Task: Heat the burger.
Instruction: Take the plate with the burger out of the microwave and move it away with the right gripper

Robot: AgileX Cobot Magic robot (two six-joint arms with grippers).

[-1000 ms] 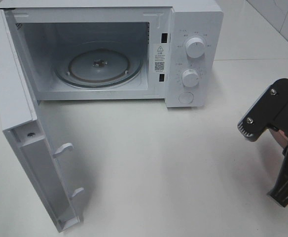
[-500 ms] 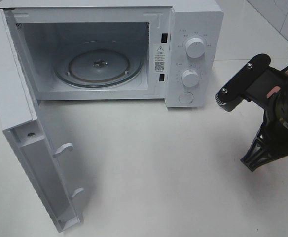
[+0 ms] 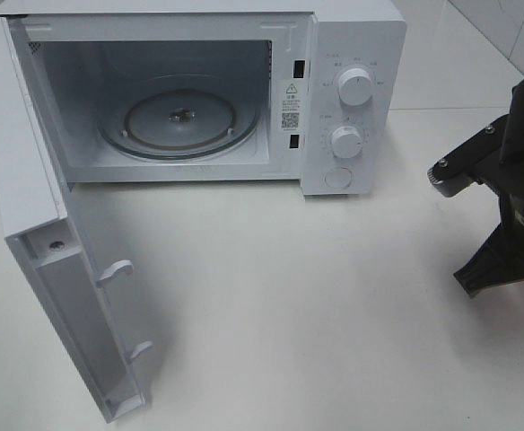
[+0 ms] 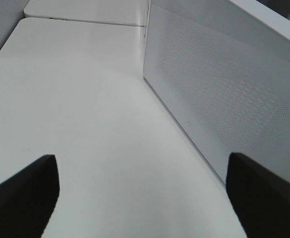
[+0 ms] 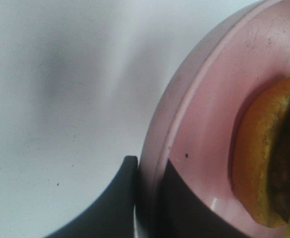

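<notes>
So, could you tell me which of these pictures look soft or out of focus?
Right wrist view: round pink plate and golden-brown burger blurred, very close. Left wrist view: dark pincer tips soft. Exterior high view: sharp, evenly lit white microwave.

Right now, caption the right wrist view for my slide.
Right pincer shut on the rim of the pink plate, which carries the burger above the white table.

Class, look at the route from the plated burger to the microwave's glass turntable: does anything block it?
Nothing visible blocks it. The microwave door is swung wide open, the turntable is bare, and the table in front is free. The right pincer grips the pink plate carrying the burger.
</notes>
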